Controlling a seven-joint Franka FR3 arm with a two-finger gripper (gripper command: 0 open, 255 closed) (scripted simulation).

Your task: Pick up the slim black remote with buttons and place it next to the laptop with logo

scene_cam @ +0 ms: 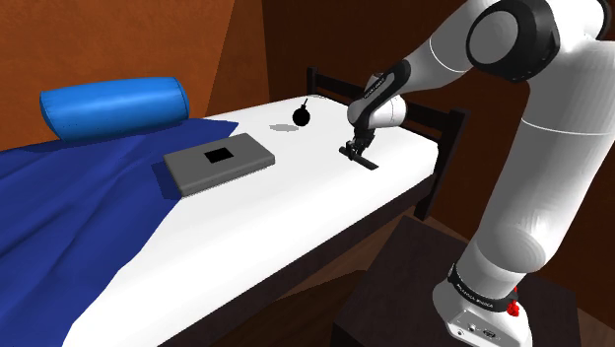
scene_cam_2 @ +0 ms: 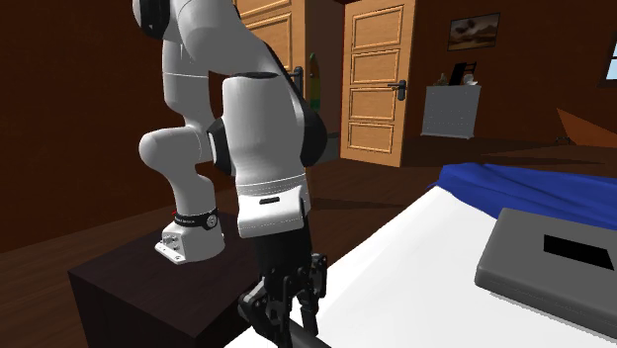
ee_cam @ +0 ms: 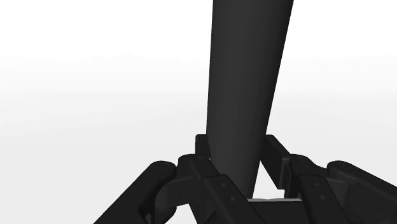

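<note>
Shoulder view: the slim black remote (scene_cam: 367, 163) is held just above the white bed (scene_cam: 296, 227), well apart from the grey laptop (scene_cam: 219, 160). One end is hidden under the gripper (scene_cam: 355, 151). The arm reaches down with the hand nearly upright.
Second exterior view: the laptop is cut off by the frame, and the remote is hard to make out.
Wrist view: the jaws are closed on the remote.

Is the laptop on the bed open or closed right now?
Closed: the flat grey laptop with a black logo lies as one slab on the white bed.
</note>
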